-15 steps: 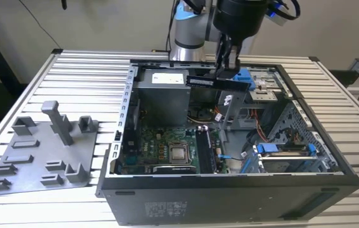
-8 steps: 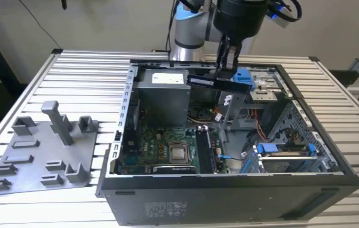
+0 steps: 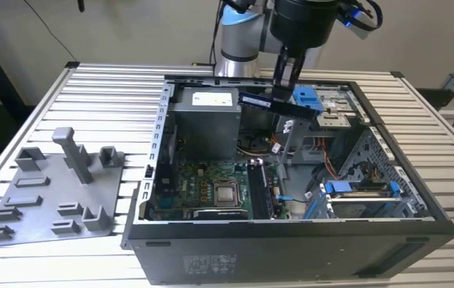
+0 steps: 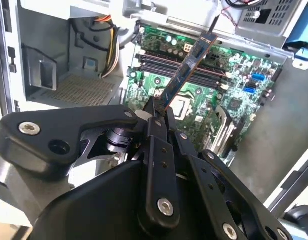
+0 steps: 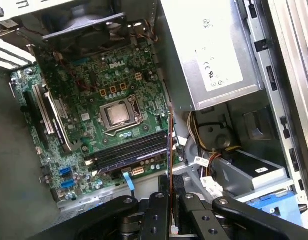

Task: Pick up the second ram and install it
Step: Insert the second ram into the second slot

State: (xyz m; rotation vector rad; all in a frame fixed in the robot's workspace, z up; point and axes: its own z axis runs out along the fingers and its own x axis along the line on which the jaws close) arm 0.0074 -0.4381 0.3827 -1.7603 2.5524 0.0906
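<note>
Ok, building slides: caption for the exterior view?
Gripper holds the second ram above the open computer case; grey tray beside it on the table.

A: What colour's the motherboard (image 5: 88, 107)?
B: Green, with blue connectors (image 5: 64, 172).
A: And the second ram (image 4: 189, 62)?
B: Dark blue. The claw (image 4: 158, 111) is black, the tray (image 3: 47, 193) plain grey, the table (image 3: 107, 90) white, striped with slats.

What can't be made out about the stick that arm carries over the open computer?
- Second wrist view: the second ram has its held end hidden inside the pincer.
- First wrist view: it shows edge-on, chips unseen.
- Exterior view: the arm is cut off by the top edge.
</note>
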